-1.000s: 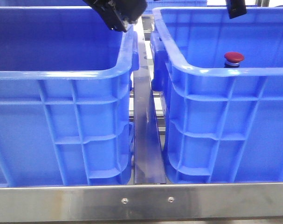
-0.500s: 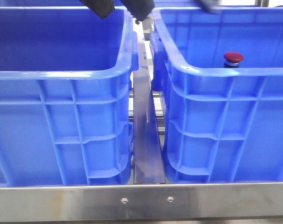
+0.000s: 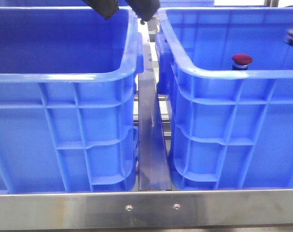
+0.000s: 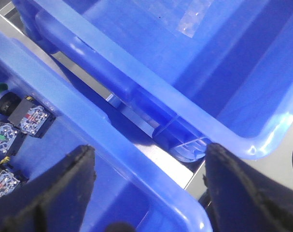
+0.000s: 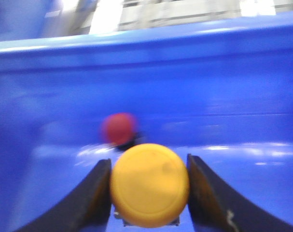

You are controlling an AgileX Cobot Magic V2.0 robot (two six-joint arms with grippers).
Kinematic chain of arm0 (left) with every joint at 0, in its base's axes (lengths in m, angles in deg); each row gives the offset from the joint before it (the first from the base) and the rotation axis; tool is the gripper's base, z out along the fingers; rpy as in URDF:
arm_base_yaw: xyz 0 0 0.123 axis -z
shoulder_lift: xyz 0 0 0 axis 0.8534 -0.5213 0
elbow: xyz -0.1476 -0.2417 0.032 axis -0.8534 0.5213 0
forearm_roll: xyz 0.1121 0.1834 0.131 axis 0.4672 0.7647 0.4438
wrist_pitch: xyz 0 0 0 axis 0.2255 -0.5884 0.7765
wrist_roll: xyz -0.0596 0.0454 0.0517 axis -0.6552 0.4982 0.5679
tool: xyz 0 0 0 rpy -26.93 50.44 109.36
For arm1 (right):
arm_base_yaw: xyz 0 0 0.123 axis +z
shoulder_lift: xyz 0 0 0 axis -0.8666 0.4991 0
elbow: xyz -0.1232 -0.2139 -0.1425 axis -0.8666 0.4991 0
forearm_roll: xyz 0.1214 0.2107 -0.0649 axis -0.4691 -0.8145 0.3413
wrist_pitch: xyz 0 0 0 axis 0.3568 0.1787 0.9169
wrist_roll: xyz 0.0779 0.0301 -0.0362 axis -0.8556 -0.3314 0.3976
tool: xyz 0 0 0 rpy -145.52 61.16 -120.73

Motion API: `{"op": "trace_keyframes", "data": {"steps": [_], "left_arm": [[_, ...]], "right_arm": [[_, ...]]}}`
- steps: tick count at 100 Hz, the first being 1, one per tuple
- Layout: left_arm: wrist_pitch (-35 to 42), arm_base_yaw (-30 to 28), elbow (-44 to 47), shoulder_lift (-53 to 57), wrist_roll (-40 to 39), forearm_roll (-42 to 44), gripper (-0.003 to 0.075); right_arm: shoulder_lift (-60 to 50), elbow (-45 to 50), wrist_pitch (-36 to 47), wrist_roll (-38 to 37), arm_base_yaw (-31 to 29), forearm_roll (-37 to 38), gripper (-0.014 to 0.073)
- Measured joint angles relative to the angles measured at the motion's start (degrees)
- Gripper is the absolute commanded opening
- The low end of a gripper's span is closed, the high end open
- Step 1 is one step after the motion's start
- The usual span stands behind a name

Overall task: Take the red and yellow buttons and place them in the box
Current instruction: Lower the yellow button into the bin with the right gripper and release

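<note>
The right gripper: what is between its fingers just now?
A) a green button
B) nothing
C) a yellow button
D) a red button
C: in the right wrist view the yellow button sits clamped in the right gripper, while the red button stands apart, farther off inside the blue box.

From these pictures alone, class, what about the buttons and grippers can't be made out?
- Red button: front view, body hidden behind the right box rim; right wrist view, blurred.
- Yellow button: its base mostly hidden behind its cap in the right wrist view.
- Right gripper: front view shows only a blur at the edge.
- Left gripper: fingers' bases cut off.
</note>
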Motion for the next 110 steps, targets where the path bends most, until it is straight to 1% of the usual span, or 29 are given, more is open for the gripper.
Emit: {"op": "trace_keyframes", "data": {"steps": [25, 37, 49, 68, 97, 104, 110], "left_arm": [[0.0, 0.0, 0.0, 0.0, 0.0, -0.1, 0.0463], [0.7, 0.0, 0.0, 0.0, 0.0, -0.1, 0.0463], [2.2, 0.0, 0.0, 0.0, 0.0, -0.1, 0.0463], [2.3, 0.0, 0.0, 0.0, 0.0, -0.1, 0.0463], [2.4, 0.0, 0.0, 0.0, 0.0, -0.1, 0.0463], [2.4, 0.0, 0.0, 0.0, 0.0, -0.1, 0.0463], [2.4, 0.0, 0.0, 0.0, 0.0, -0.1, 0.0463]], "right_arm": [[7.9, 0.1, 10.0, 0.0, -0.1, -0.2, 0.0262], [12.2, -0.4, 12.6, 0.0, -0.1, -0.4, 0.0262], [16.1, -2.7, 13.1, 0.0, 0.0, -0.5, 0.0262], [21.4, -6.6, 13.2, 0.2, 0.2, -0.7, 0.0262], [25.5, -9.4, 13.2, 0.3, 0.2, -0.9, 0.0264], [25.7, -9.4, 13.2, 0.3, 0.2, -0.9, 0.0283], [25.7, -9.4, 13.1, 0.3, 0.2, -0.9, 0.0328]]}}
